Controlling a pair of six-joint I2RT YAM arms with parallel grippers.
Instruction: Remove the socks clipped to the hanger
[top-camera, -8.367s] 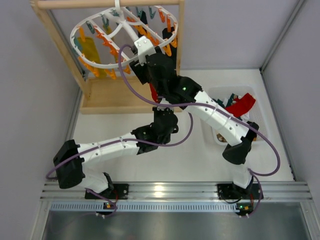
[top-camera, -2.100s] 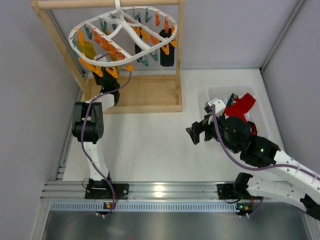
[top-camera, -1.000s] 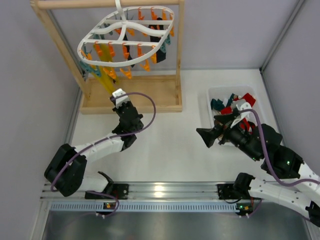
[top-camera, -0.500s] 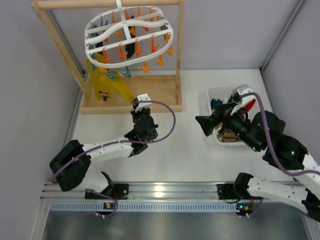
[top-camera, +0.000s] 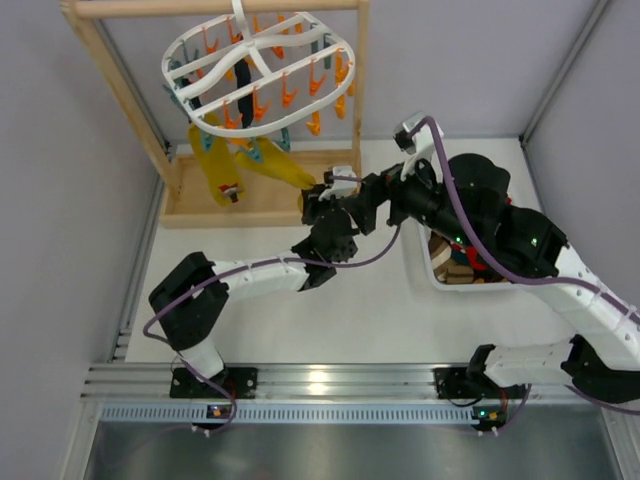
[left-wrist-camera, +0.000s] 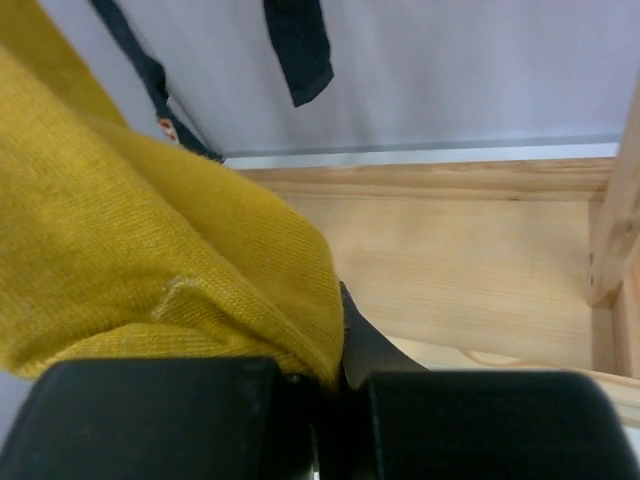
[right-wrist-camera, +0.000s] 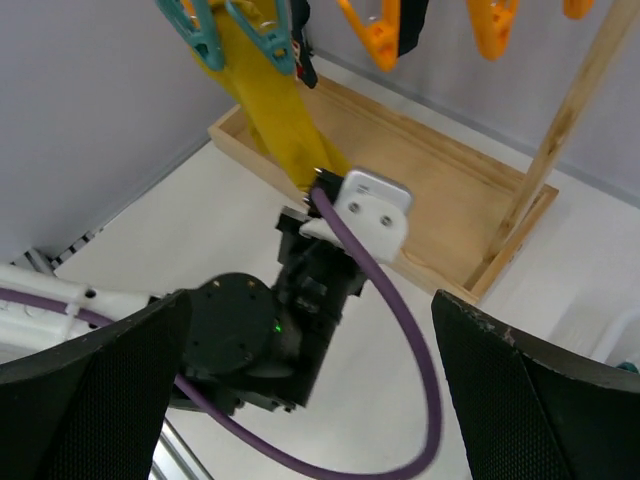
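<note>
**Kid:** Where is the yellow sock (left-wrist-camera: 150, 250)?

**Me:** It is in my left gripper (left-wrist-camera: 338, 365). My two fingers there are squeezed tight together on its bottom end. The yellow cloth bunches up right over them.

**Kid:** And the top end?

**Me:** It is up at the hanger (top-camera: 168, 68), by the teal clips (right-wrist-camera: 262, 35). The sock runs on a slant from there down to my left gripper, pulled out long.

**Kid:** Where is the hanger?

**Me:** It hangs from the top bar of the wooden frame (top-camera: 112, 78), at the far left of the table (top-camera: 330, 320). The ring is tilted. Orange clips (top-camera: 288, 92) dangle from it too.

**Kid:** Are there more socks?

**Me:** Yes. A second yellow sock (top-camera: 215, 170) hangs down on the left, over the frame's wooden base. A dark sock (left-wrist-camera: 300, 45) hangs from the hanger too, farther back.

**Kid:** What about your other gripper?

**Me:** My right gripper (top-camera: 365, 205) is just to the right of the left one, above the table. Its fingers are wide apart and nothing is between them. It points at my left wrist.

**Kid:** What is that on the right?

**Me:** It is a white bin (top-camera: 428, 262). My right arm hides most of it, so I cannot tell what is inside.
</note>
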